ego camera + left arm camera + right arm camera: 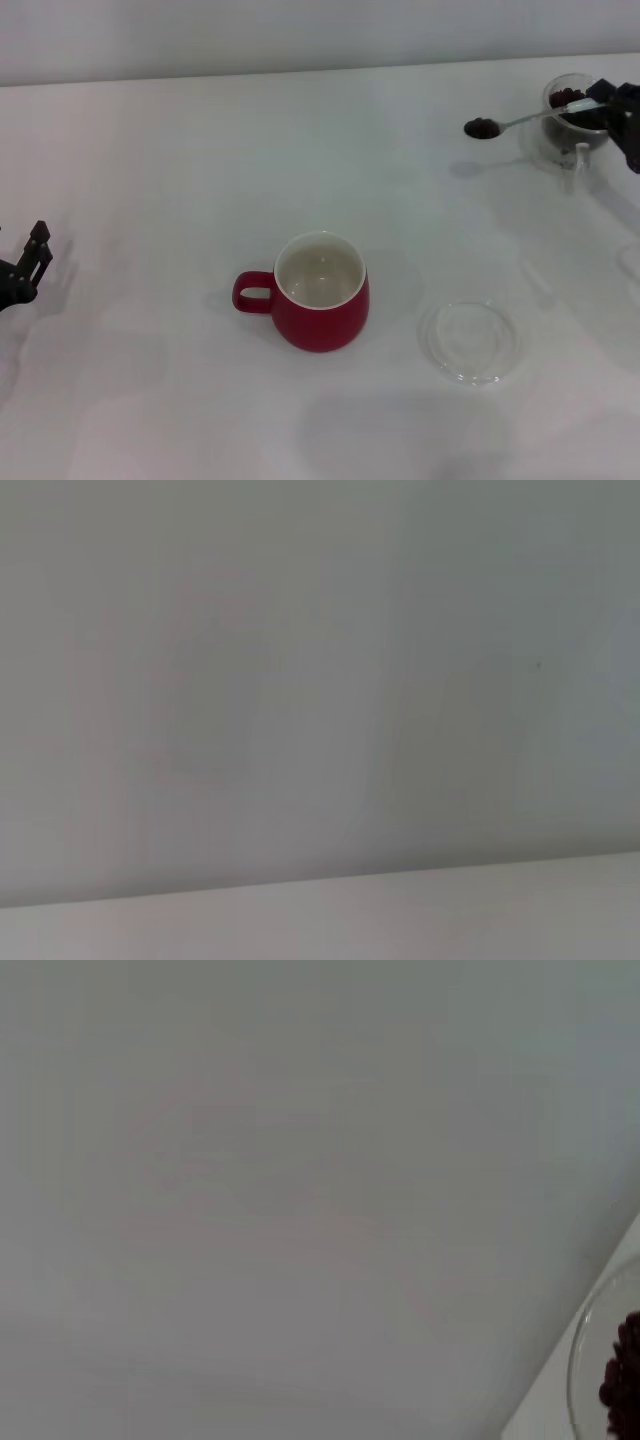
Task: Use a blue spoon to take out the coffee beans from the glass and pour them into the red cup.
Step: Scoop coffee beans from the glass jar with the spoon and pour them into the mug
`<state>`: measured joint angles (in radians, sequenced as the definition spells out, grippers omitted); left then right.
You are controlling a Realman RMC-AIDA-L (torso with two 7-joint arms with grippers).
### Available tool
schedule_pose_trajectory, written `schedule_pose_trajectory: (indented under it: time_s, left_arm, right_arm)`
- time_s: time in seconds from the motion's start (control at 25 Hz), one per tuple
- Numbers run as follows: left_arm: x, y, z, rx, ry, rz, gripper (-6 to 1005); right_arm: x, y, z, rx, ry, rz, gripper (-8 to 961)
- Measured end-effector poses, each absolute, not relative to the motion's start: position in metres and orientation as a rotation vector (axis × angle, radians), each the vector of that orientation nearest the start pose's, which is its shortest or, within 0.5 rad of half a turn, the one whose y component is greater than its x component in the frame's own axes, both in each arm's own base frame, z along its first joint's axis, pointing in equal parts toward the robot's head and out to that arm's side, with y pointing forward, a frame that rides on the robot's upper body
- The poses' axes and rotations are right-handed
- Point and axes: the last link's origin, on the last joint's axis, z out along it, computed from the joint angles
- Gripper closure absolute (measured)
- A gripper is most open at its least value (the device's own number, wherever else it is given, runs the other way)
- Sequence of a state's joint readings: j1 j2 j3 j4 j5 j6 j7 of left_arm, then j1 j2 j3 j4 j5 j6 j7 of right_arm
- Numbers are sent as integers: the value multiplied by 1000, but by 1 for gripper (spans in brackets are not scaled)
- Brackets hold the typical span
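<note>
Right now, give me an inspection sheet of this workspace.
Surface: white table, no spills seen.
Job's things: red cup upright, near middle, nothing seen inside; glass far right, holding coffee beans; blue spoon loaded with beans, bowl beside the glass.
Clutter: shallow clear dish right of the cup.
Grippers: right end effector grips the spoon handle; left end effector at the left edge.
Cables: nothing seen.
Surroundings: plain wall.

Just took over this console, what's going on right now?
The right claw holds the blue spoon by its handle, its bowl loaded with coffee beans and lifted out beside the glass. The red cup sits mid-table, apparently without beans yet. The left claw is parked at the left edge.
</note>
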<state>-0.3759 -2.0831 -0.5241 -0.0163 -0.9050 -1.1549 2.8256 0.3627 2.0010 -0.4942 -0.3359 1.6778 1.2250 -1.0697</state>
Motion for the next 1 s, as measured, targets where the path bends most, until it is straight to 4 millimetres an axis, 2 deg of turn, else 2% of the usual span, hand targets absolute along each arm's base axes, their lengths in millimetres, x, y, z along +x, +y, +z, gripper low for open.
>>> schedule_pose_trajectory:
  time_s: [1.0]
  left_arm:
    - [-365, 288, -34, -1816, -643, -568, 409]
  right_arm:
    - [348, 308, 32, -1531, 1875, 1436, 782]
